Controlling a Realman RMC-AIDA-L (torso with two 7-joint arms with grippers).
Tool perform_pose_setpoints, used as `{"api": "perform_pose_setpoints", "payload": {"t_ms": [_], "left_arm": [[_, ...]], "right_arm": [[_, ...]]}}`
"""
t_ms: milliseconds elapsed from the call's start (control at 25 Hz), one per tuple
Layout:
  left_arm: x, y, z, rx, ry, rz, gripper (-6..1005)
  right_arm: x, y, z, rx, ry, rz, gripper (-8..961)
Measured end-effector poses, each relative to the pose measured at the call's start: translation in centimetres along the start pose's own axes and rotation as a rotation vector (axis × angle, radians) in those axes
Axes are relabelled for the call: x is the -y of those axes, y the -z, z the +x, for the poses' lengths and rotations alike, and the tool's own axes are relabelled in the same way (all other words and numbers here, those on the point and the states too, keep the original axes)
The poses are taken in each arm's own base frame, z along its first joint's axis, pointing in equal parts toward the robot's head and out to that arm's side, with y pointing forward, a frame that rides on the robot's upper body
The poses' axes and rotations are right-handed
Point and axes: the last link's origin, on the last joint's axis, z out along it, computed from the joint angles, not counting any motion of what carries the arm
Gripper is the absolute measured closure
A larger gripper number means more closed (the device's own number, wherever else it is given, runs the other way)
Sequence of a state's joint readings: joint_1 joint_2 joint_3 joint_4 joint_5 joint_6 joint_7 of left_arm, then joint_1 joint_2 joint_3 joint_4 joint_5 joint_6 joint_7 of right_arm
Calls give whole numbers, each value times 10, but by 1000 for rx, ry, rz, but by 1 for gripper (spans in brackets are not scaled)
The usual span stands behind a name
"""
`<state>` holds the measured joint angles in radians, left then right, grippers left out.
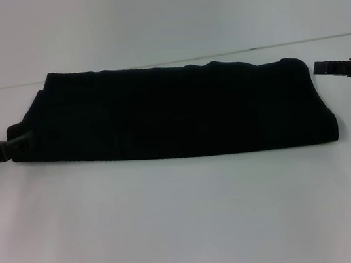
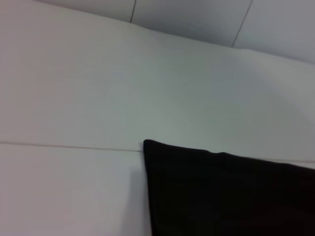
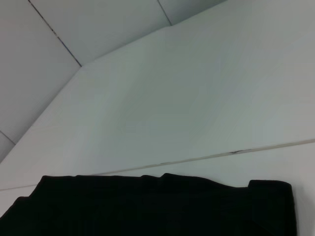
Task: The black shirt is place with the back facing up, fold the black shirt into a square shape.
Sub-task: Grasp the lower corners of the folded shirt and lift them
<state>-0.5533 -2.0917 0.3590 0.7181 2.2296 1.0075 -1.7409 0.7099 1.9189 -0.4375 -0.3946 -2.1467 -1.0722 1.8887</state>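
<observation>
1. While the shirt (image 1: 173,115) lies folded in a long band mid-surface (image 1: 190,228), the left claw (image 1: 6,149) hovers over its 9 o'clock end, grip unclear.
2. Right claw (image 1: 344,68) hangs near its 3 o'clock end, apart; its grip is empty.

A corner of the black shirt (image 2: 221,196) lies on the white table (image 2: 74,187).

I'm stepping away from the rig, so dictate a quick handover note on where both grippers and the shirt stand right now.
Left gripper: at the left end of the plain black soft fabric shirt, above its edge; grip unclear.
Right gripper: just off the shirt's right end, apart from it.
Shirt: lying on the white table as a long, folded band, wider than deep.
Done: lengthwise folding, judging by the shape.
Left: fold the ends inward to make a square.
</observation>
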Motion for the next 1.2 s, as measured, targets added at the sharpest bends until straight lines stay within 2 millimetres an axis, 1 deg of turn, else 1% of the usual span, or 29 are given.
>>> {"api": "perform_pose_setpoints", "payload": {"t_ms": [80, 360, 800, 960, 1080, 1200], "left_arm": [[1, -9, 0, 14, -39, 31, 65], [-3, -21, -2, 68, -76, 36, 82], [-13, -26, -3, 100, -119, -5, 108], [-13, -26, -4, 102, -122, -1, 117], [-12, -25, -4, 100, -124, 3, 337], [-10, -24, -3, 96, -124, 12, 403]], "right_arm": [[0, 0, 0, 1, -3, 3, 317], [1, -1, 2, 5, -14, 13, 320], [3, 0, 1, 16, -25, 22, 324], [3, 0, 1, 15, -23, 22, 326], [3, -1, 1, 11, -20, 22, 326], [4, 0, 2, 9, -21, 24, 325]]}}
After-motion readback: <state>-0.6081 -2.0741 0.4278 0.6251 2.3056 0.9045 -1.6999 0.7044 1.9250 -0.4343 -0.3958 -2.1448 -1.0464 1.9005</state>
